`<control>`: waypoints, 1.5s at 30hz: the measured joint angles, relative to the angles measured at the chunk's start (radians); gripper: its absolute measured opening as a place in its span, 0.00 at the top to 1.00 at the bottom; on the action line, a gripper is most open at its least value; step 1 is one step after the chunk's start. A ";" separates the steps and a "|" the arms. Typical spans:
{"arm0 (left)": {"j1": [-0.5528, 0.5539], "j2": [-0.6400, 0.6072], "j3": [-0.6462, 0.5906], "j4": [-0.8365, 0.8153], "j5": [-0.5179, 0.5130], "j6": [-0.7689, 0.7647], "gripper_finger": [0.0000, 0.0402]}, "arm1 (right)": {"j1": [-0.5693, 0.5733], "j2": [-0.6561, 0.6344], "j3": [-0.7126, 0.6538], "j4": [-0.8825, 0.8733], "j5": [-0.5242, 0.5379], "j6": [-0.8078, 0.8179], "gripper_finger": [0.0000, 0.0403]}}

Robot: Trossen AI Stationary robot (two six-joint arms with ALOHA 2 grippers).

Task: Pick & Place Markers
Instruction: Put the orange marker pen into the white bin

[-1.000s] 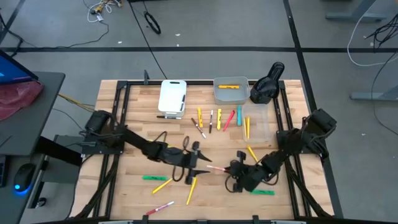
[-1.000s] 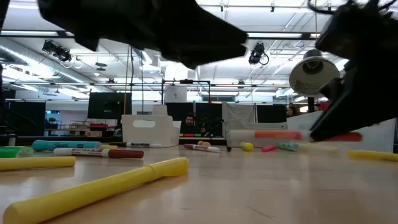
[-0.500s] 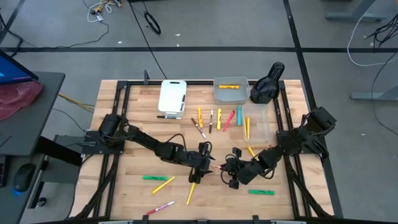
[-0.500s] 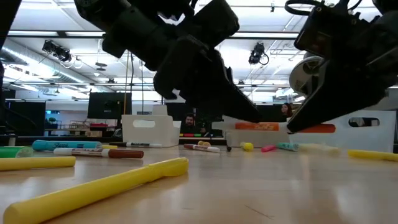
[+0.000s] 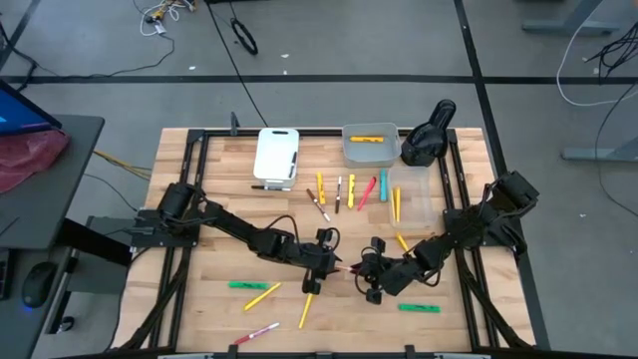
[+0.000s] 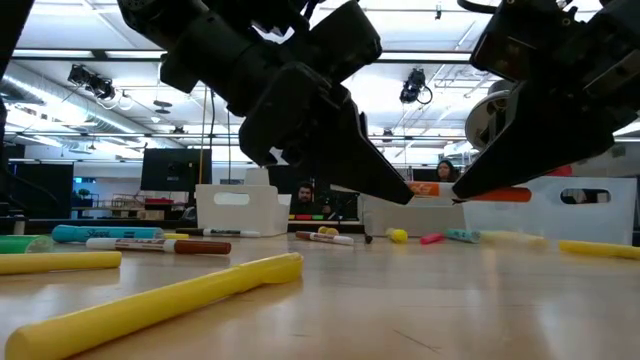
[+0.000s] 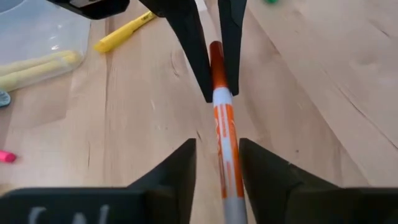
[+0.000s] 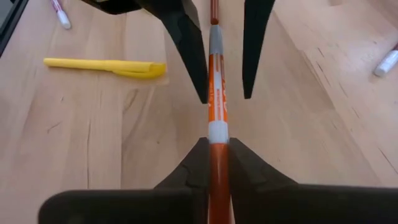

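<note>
We have 1 orange marker point(image 8: 213, 93) lifted clear of the worktop point(image 5: 209, 309), stretched between our 2 grippers near the middle front, so this looks like a handover. Our right gripper point(image 8: 212, 163) has its jaws closed tight on one end of the barrel. Our left gripper point(image 7: 219, 168) faces it head-on from the other side, its jaws parted narrowly with the marker's free end lying in the gap between the fingers point(image 7: 180, 171); we cannot see them pressing on it.

The relation that matters: the marker's long axis runs straight along the line joining the 2 grippers, level with the worktop in the low view, so both grippers sit in line with the barrel. The left one is placed to close on its end, and we judge that the right one should let go only after that.

The other markers point(image 5: 257, 295) lie scattered on the worktop, several near the grey bin point(image 5: 369, 152) at the back.
</note>
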State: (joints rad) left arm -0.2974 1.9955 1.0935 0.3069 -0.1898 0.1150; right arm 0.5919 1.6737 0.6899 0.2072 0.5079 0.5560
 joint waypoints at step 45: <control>0.809 -0.457 -0.001 -0.994 -0.191 -0.643 0.89 | 0.003 -0.028 0.002 0.038 0.185 0.141 0.59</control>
State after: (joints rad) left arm 0.5121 1.5381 1.0927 -0.6870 -0.3810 -0.5284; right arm 0.5953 1.6455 0.6923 0.2455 0.6926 0.6967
